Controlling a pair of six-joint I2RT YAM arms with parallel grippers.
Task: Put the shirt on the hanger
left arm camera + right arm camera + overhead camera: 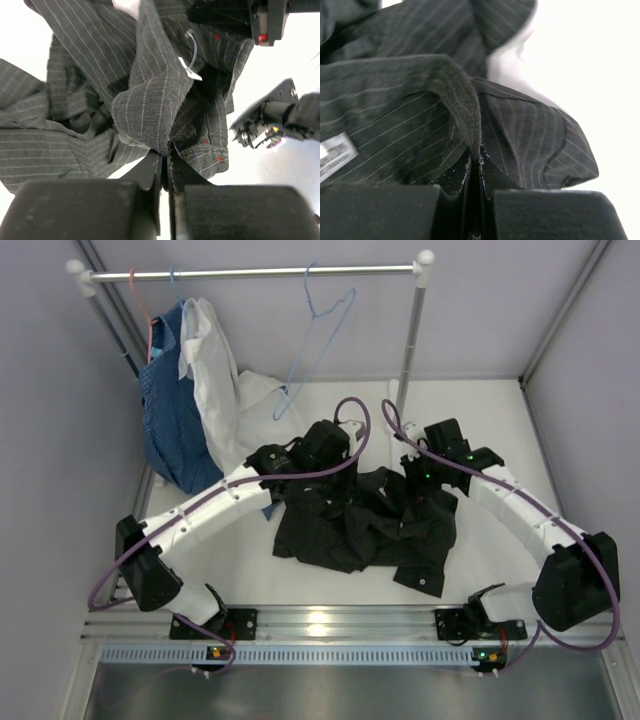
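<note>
Top external shows white table (500,410), grey walls (490,310); left gripper (165,150) and right gripper (479,150) pinch shirt (350,525).

We see a black shirt (365,525) with thin pale pinstripes, a light-blue wire hanger (318,335), a white shirt (215,380), a blue patterned garment (168,430) and a red hanger (147,320).

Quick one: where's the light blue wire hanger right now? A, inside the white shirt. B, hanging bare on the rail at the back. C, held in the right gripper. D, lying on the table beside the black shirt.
B: the light-blue hanger hangs by its hook from the rail with nothing on it, while the black shirt lies crumpled on the table below.
</note>
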